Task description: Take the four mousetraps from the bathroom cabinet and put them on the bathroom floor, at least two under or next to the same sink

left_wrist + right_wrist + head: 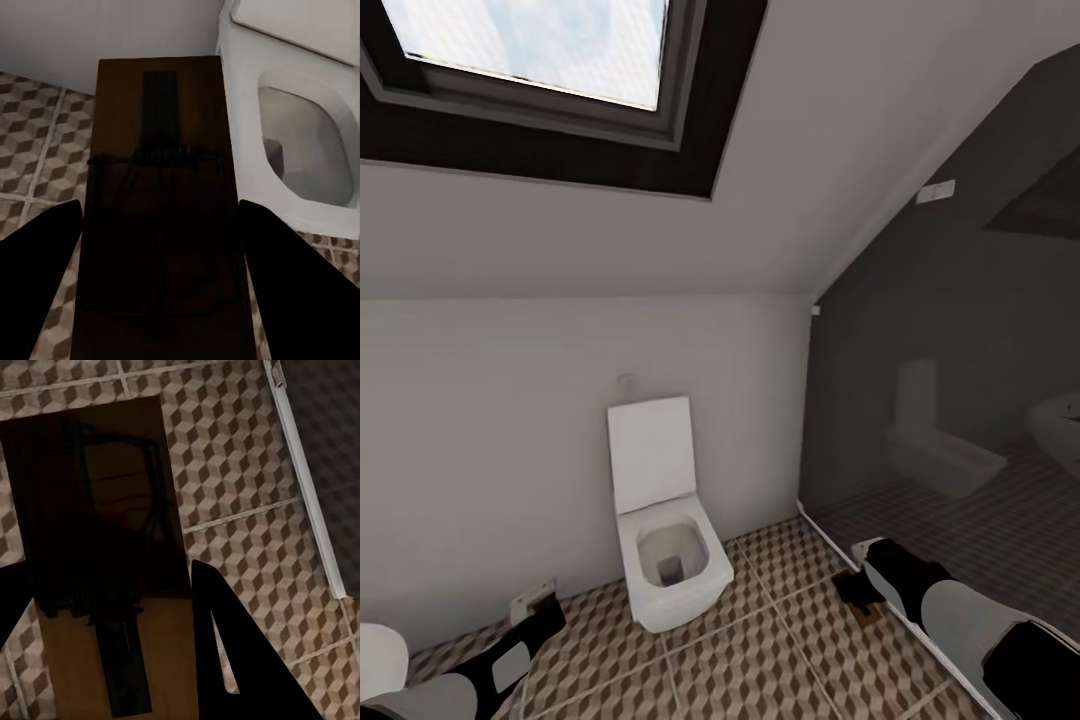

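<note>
- The left gripper [161, 247] is clamped on a mousetrap [159, 187], held above the bathroom floor [37, 157] beside the white toilet [300, 142].
- The right gripper [112, 607] grips a second mousetrap [97, 547] over the tiles near a dark mirrored wall [960, 380].

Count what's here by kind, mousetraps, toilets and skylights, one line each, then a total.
Mousetraps: 2, one in the left gripper, one in the right gripper
Toilets: 1
Skylights: 1
Total: 4
</note>
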You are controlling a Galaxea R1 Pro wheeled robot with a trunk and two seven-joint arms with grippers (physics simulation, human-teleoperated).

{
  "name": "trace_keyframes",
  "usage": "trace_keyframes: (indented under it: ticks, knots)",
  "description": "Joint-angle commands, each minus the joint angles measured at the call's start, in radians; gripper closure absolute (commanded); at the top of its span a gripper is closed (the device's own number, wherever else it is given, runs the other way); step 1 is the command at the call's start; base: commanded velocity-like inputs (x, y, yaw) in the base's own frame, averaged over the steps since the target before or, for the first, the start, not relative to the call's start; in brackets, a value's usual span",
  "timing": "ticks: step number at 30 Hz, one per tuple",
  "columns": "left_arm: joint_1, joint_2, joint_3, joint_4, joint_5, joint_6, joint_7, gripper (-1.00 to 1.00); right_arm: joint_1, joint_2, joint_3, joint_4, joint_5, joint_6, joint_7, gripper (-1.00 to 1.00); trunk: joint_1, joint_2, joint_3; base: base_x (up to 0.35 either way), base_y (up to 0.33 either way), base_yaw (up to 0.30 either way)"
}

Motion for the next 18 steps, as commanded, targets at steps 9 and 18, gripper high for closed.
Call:
trace_keyframes:
  ticks: [9, 18]
  knots:
    - [-0.001, 0.002, -0.008, 0.000, 0.009, -0.012, -0.017, 1.00, -0.001, -0.007, 0.004, 0.000, -0.004, 0.007, -0.002, 1.00, 0.000, -0.001, -0.001, 0.070, 0.000, 0.068]
    - [-0.001, 0.008, -0.008, 0.000, 0.009, -0.012, -0.017, 1.00, -0.001, -0.008, 0.005, 0.000, -0.004, 0.005, -0.004, 1.00, 0.000, -0.001, -0.001, 0.004, 0.000, 0.252]
